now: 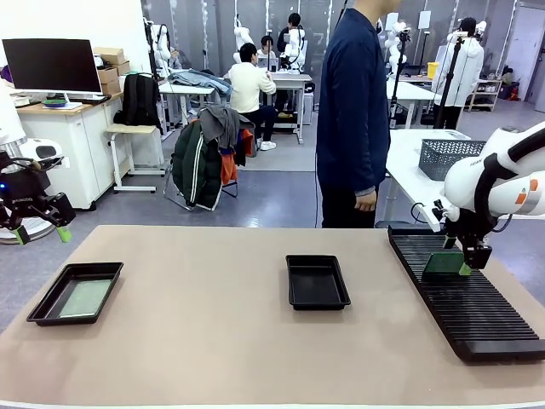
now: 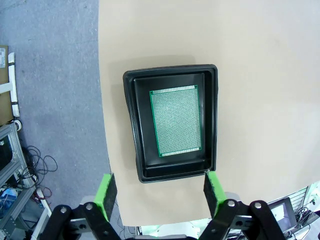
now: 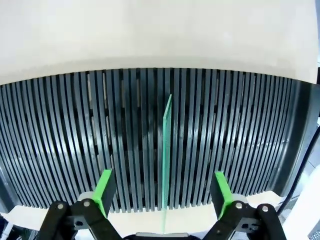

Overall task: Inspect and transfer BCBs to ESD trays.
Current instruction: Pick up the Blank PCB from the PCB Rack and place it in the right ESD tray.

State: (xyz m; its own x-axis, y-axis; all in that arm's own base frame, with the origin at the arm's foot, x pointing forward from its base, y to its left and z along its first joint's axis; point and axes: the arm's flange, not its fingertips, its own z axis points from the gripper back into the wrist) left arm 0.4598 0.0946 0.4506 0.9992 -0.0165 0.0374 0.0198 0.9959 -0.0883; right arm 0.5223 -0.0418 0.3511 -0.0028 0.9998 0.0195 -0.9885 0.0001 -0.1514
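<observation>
One BCB (image 2: 176,121) lies flat in the left ESD tray (image 2: 132,125), which sits near the table's left edge (image 1: 47,307); the board (image 1: 85,298) covers most of the tray's floor. My left gripper (image 2: 160,194) hangs open high above that tray, off the table's left side (image 1: 41,234). A second ESD tray (image 1: 317,300) at mid-table holds nothing. Another BCB (image 3: 166,150) stands on edge in the black slotted rack (image 3: 75,125). My right gripper (image 3: 163,192) is open astride it, with both fingers apart from the board (image 1: 443,264).
The long rack (image 1: 477,315) runs along the table's right side. A person in dark blue (image 1: 353,111) stands at the far edge, one hand (image 1: 366,201) hanging down. A grey mesh basket (image 1: 450,156) sits on a white table behind.
</observation>
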